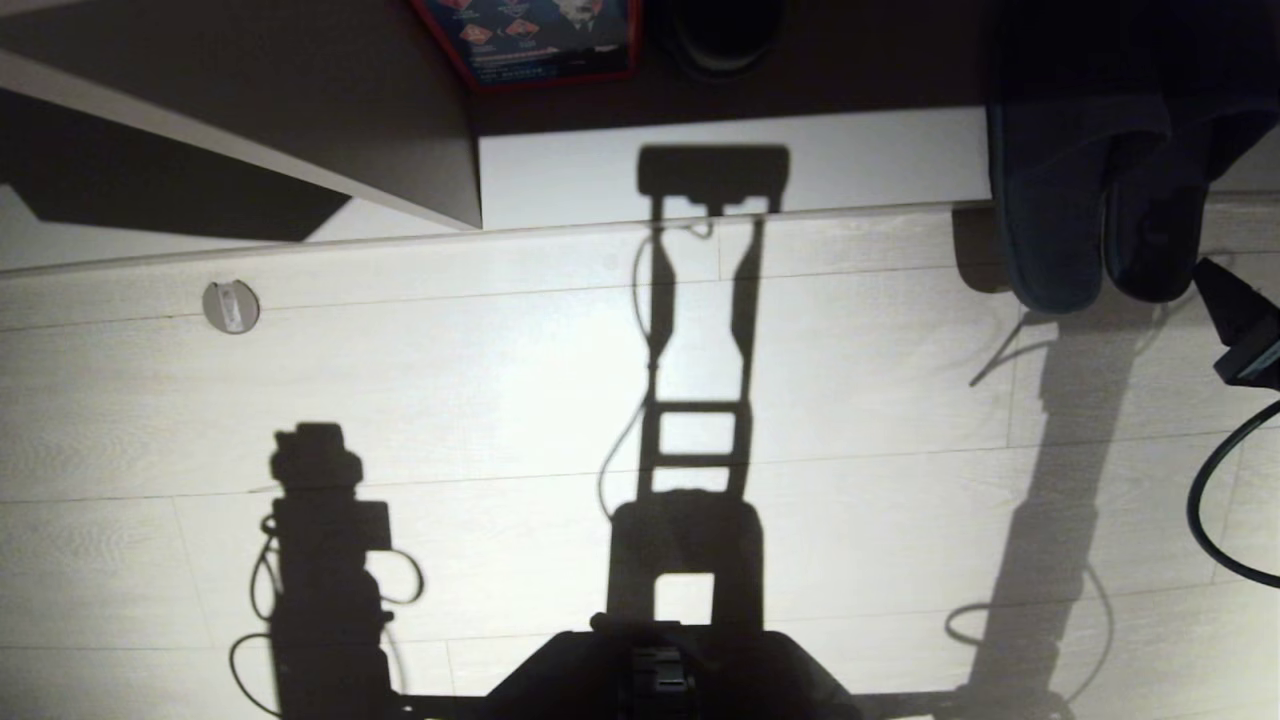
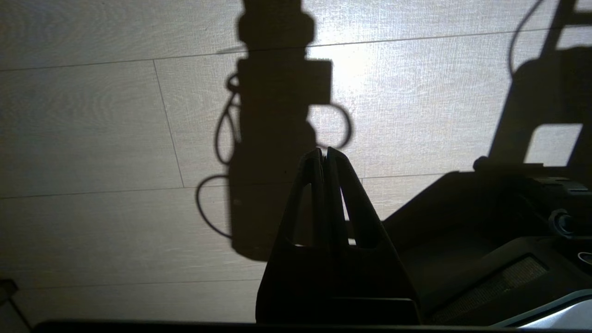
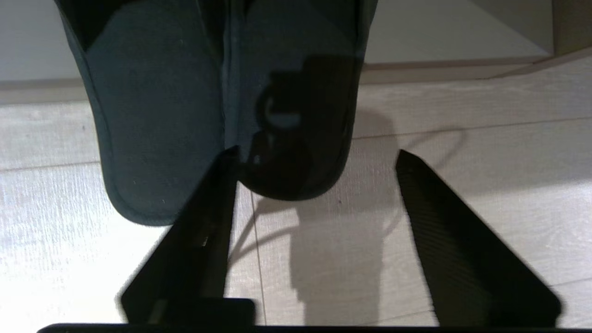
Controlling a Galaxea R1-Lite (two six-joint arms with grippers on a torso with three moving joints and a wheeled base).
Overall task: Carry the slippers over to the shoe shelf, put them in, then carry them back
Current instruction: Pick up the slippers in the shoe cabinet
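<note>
Slippers (image 1: 1050, 200): two, dark fabric, one pair, lying side by side, heels out over the floor. Shoe shelf (image 1: 730, 160): one, with one pale base board and one upright divider (image 1: 300, 130). Box with red edging and printed top (image 1: 530, 40): one, in the shelf. Bulkier dark shoe (image 1: 720, 35): one, partly cut off at the frame edge. Round metal floor disc (image 1: 231, 306): one. Grippers: two, the right gripper (image 3: 319, 159) and the left gripper (image 2: 323, 155). Black cable (image 1: 1215, 500): one loop at the right edge.
</note>
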